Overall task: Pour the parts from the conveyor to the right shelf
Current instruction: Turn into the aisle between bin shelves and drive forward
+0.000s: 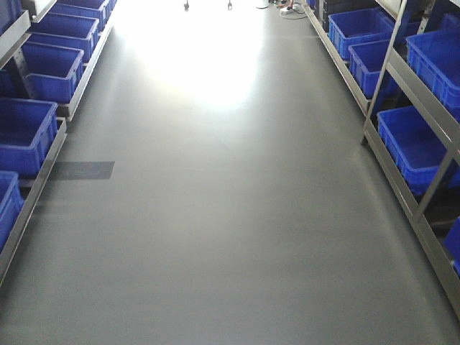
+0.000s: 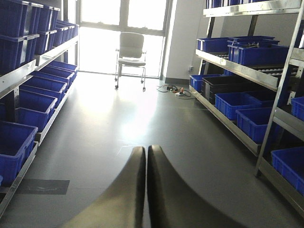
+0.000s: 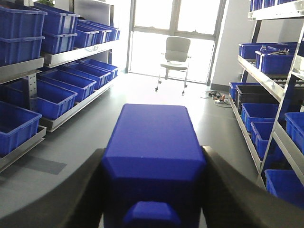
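While the right gripper (image 3: pixel 153 159) clamps it from both sides, the bright-blue block (image 3: pixel 153 133) fills the middle of the right wrist view, its knob toward six o'clock. The steel right shelf (image 3: pixel 259 77) with blue bins (image 3: pixel 259 116) runs along three o'clock, and an office chair (image 3: pixel 175 56) stands at twelve. The left gripper (image 2: pixel 146 149) has its fingers pressed together.

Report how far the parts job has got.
Done: the blue block is picked up, clamped in the right gripper; no conveyor shows. In hand: the block is held above the aisle floor; the left gripper is shut and empty. Left: reach the right shelf and tip the block into a blue bin.
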Robot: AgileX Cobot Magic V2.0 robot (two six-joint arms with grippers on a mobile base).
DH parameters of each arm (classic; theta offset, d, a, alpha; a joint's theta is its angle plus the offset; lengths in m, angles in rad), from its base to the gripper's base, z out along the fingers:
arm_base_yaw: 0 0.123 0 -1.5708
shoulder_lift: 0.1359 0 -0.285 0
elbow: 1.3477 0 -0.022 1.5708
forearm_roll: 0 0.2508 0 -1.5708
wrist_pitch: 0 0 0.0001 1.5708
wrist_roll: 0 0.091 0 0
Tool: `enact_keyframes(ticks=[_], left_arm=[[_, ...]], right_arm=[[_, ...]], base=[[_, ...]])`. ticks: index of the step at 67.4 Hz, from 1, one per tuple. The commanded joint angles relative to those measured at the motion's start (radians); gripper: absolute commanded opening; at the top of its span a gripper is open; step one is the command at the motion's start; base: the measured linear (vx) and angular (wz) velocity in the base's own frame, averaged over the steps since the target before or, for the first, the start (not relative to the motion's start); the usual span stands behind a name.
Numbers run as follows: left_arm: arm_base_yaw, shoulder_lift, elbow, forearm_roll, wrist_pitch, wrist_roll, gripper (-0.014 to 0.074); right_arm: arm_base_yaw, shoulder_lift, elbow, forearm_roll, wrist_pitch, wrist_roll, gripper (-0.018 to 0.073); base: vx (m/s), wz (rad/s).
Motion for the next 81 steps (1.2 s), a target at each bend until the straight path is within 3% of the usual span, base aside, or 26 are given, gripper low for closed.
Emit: enact_keyframes(ticks=[1,81], left_arm=[[-0.003,-0.007,0.021,-0.009,-0.075,-0.004,-0.0006],[-0.003,-0.007,0.021,-0.009,-0.075,-0.004,-0.0006]], right_arm=[[-0.005,0.001,-0.028,0.0,-0.077,-0.005,-0.0001],[-0.005,0.001,-0.028,0.0,-0.077,-0.005,-0.0001]], base=[[0.67,-0.07],[0.62,0.03]])
